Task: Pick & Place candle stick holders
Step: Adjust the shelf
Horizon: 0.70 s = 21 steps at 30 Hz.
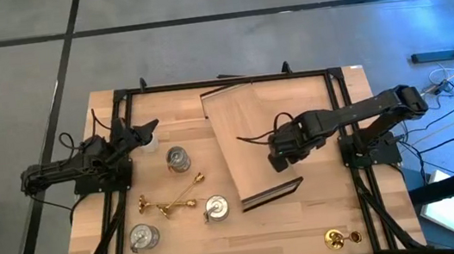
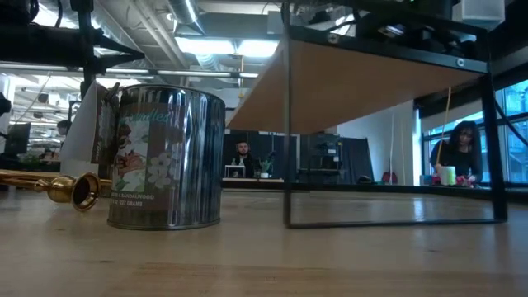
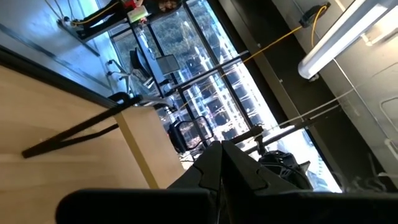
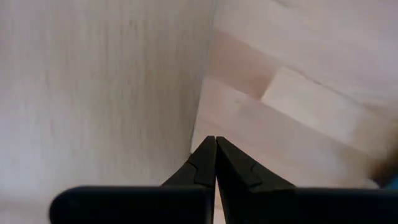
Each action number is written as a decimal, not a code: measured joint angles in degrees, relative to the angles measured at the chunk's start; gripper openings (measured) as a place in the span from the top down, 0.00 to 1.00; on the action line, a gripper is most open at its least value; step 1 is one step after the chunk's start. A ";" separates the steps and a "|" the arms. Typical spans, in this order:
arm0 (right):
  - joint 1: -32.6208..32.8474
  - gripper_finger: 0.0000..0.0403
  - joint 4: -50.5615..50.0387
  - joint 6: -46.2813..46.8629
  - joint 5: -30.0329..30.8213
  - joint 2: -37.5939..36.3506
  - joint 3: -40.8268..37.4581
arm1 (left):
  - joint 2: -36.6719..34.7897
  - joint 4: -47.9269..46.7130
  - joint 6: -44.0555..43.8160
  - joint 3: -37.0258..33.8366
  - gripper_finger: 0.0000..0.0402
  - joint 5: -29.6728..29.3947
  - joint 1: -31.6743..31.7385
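Neither arm has begun a pick. The right pincer (image 1: 278,162) hangs over the wooden board (image 1: 241,134), its fingers pressed together and holding nothing. The left pincer (image 1: 147,128) waits at the table's (image 1: 300,231) far left edge, likewise closed and empty.

The candle stick holders all lie apart from both pincers. Three silvery cups stand to the right pincer's left: one (image 1: 178,158) near the left pincer, one (image 1: 216,208) just off the board's near corner, one (image 1: 144,237) further out. Two gold sticks (image 1: 175,198) lie toppled between them, and a third gold stick (image 1: 340,237) rests alone near the table's front edge.

The next move probably calls for opening a pincer and descending on the nearest holder. The raised board under the right pincer could block its reach leftward. A small white pot (image 1: 148,140) sits just beside the left pincer.
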 joint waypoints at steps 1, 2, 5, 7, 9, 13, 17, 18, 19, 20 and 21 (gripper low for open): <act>0.00 0.97 0.46 0.06 -0.32 0.00 0.00 | 0.00 -0.02 -0.02 0.02 0.99 0.04 -0.02; 0.01 0.97 0.93 0.19 -0.58 0.00 0.00 | -0.01 -0.23 -0.37 0.02 0.99 0.01 0.00; 0.03 0.97 2.77 0.19 -1.64 0.00 0.00 | 0.48 -2.58 -2.66 0.02 0.99 -0.56 0.20; 0.22 0.97 3.39 0.18 -1.91 0.00 0.00 | 1.88 -3.74 -3.09 0.02 0.99 0.45 0.56; 0.41 0.97 3.64 0.18 -1.93 0.00 0.00 | 4.39 -3.84 -2.99 0.02 0.99 3.08 0.83; 0.78 0.97 3.69 0.19 -2.74 0.00 0.00 | 11.27 -0.17 -1.92 0.03 0.99 6.62 0.85; 1.34 0.97 4.32 0.84 -2.77 0.00 0.00 | 20.58 2.06 -0.30 2.97 1.00 9.43 1.47; 1.51 0.97 4.55 0.86 -2.77 0.00 0.00 | 23.18 2.28 0.85 4.52 1.00 10.50 2.04; 1.59 0.97 4.84 0.86 -2.77 0.00 0.00 | 25.99 2.29 2.16 6.30 1.00 11.58 2.86; 1.62 0.97 5.19 0.86 -2.77 0.00 0.00 | 28.81 2.29 3.44 8.07 1.00 13.04 3.84; 1.64 0.97 5.44 0.86 -2.78 -0.02 0.00 | 31.82 2.21 4.75 10.07 1.00 14.68 5.10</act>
